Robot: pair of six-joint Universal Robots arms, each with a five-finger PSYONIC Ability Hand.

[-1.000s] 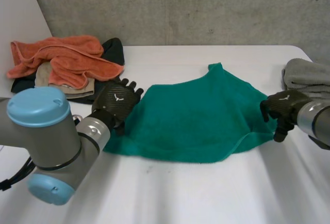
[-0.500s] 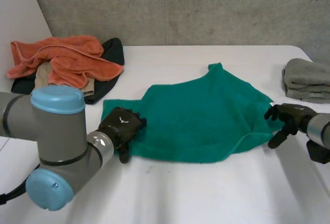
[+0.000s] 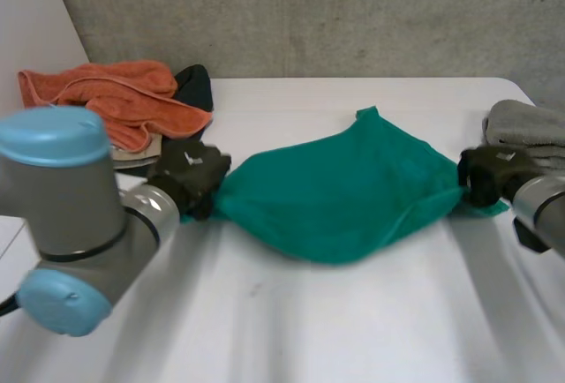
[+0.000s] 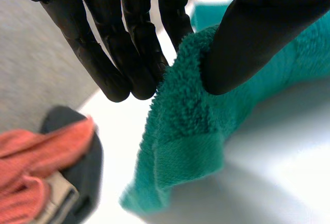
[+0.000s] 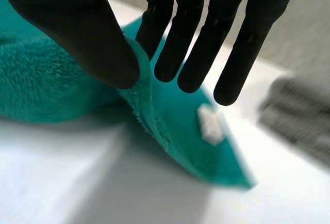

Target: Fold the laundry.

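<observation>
Left robot hand point(image 3: 190, 176) and right robot hand point(image 3: 490, 171) each pinch an opposite end of your teal terry towel point(image 3: 344, 189), thumb against fingers; you see it stretched between them, rumpled, sagging over the counter point(image 3: 353, 321).

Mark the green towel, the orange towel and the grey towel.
green towel point(image 3: 344, 193), head view, its middle.
orange towel point(image 3: 115, 92), head view, its top fold.
grey towel point(image 3: 530, 125), head view, its top surface.

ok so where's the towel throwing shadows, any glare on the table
Head view: soft light, no glare on the table, a faint shadow along the towel near edge. Left wrist view: grey shadow under the corner pinched by the left hand. Right wrist view: darker shadow under the edge the right hand pinches.
</observation>
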